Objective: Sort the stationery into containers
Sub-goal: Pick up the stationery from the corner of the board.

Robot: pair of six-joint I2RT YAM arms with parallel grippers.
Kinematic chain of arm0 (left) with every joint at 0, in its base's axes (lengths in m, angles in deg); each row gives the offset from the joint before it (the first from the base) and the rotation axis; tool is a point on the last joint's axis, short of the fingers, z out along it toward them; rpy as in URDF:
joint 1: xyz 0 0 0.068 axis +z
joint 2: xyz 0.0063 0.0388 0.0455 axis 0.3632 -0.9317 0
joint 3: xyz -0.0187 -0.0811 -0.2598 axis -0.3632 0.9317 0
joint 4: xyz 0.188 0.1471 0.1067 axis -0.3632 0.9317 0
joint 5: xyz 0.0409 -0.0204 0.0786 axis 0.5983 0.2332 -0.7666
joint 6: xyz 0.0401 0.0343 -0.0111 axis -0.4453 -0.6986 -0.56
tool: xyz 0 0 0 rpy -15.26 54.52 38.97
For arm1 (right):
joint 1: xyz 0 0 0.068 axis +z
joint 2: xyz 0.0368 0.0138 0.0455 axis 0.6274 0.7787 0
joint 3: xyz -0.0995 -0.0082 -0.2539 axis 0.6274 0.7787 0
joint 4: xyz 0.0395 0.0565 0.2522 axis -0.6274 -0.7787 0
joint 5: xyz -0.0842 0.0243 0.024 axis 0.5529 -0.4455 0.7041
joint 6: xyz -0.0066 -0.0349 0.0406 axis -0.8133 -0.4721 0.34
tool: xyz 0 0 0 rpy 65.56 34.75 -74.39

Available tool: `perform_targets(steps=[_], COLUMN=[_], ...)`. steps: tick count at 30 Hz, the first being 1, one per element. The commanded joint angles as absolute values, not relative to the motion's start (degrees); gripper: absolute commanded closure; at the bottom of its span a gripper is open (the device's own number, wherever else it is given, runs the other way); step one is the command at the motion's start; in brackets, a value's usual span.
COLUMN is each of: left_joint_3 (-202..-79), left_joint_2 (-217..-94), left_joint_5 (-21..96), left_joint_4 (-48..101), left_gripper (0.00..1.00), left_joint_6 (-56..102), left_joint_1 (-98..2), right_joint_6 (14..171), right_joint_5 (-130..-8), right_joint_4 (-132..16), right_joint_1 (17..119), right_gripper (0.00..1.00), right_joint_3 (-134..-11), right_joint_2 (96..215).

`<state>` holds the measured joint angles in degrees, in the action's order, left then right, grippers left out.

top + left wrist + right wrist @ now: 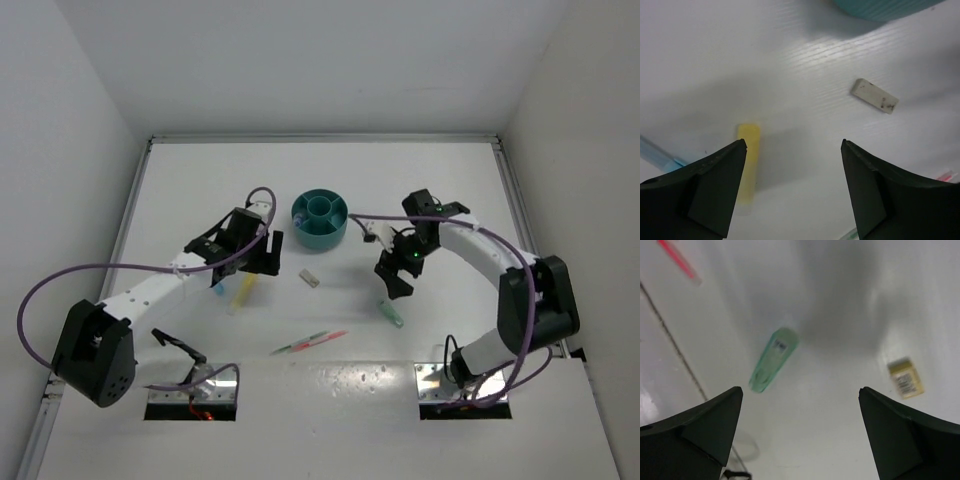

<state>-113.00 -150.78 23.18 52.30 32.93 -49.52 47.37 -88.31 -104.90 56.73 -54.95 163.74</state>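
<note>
A round teal bowl (320, 238) stands upright at the far centre of the table, with a central round cup and divided ring compartments; its contents cannot be made out. A flat beige eraser (309, 278), smudged with dark marks, lies just nearer than the bowl and apart from it. A short yellow marker (243, 291) lies flat to the eraser's left, with a blue stick (657, 152) just beyond it, partly hidden. A translucent green marker (390, 312) lies flat at right of centre. A second, yellowish labelled eraser block (906, 377) lies near it, not touching. A thin green pen (297, 346) and a pink-red pen (328, 336) lie close together near centre in one shallow diagonal.
</note>
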Motion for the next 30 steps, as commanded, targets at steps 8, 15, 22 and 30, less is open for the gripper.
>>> perform_targets(steps=[8, 15, 22, 30], left_joint_3=[-112.35, -112.35, -112.35, -112.35], left_joint_2=[-147.7, -147.7, -147.7, -147.7], left_joint_5=[30.69, 29.64, 29.11, 29.11], left_joint_4=[48.02, 48.55, 48.55, 48.55], left_gripper=[0.19, 0.19, 0.19, 0.19], left_joint_6=[29.32, 29.32, 29.32, 29.32], left_joint_1=[-53.99, -53.99, -53.99, -53.99], right_joint_6=[55.43, 66.71, 68.65, 71.89], right_joint_5=[-84.96, -75.55, -71.08, -64.04], right_joint_4=[-105.72, -99.74, -97.12, -90.43], right_joint_1=[60.91, 66.55, 71.99, 75.16], right_gripper=[0.32, 0.53, 0.28, 0.31], right_joint_3=[-45.68, -43.29, -43.47, -41.53], right_joint_2=[151.17, 153.12, 155.74, 159.79])
